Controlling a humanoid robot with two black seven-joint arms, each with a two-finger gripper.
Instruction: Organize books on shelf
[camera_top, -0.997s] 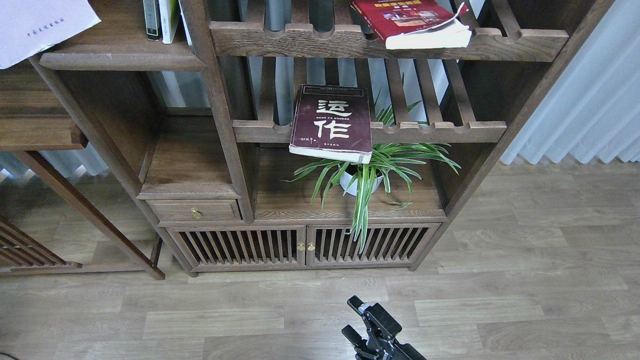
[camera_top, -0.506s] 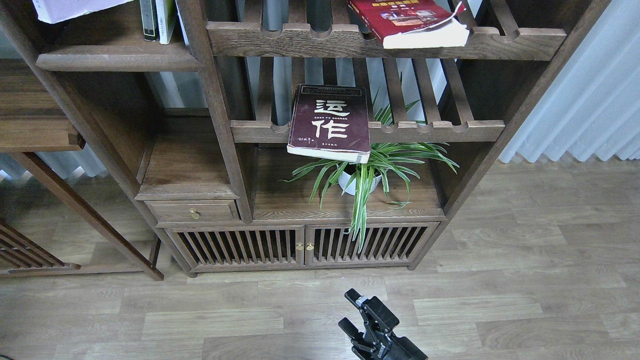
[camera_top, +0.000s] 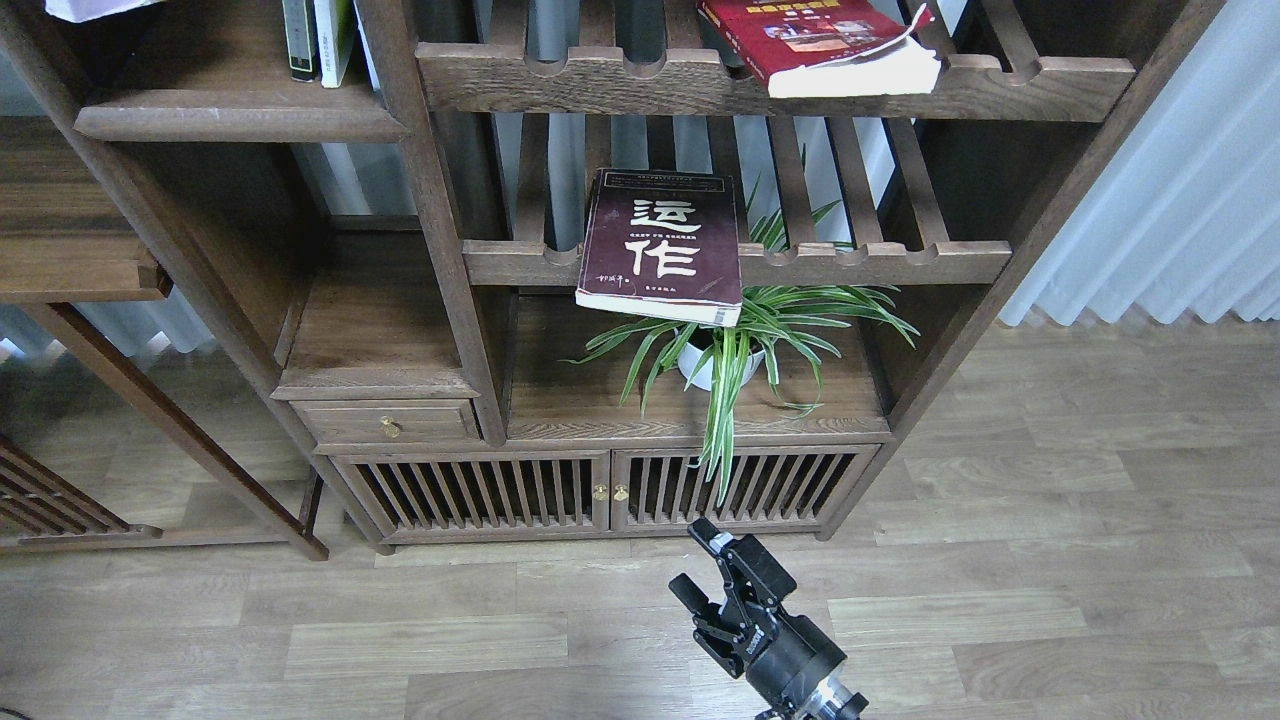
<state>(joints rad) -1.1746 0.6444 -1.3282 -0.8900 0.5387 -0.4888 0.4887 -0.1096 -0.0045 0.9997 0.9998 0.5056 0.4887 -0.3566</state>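
Two white characters, 运作, mark the maroon book (camera_top: 661, 245) overhanging a slatted rack (camera_top: 880, 262); right pincer (camera_top: 698, 563) parted, empty.

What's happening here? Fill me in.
The right gripper hangs low over the floor, jaws open and empty. The maroon book lies flat on the middle rack, overhanging its front rail. The red book lies on the top rack. A sliver of the lilac book shows at top left, above the shelf. The left gripper is out of view.
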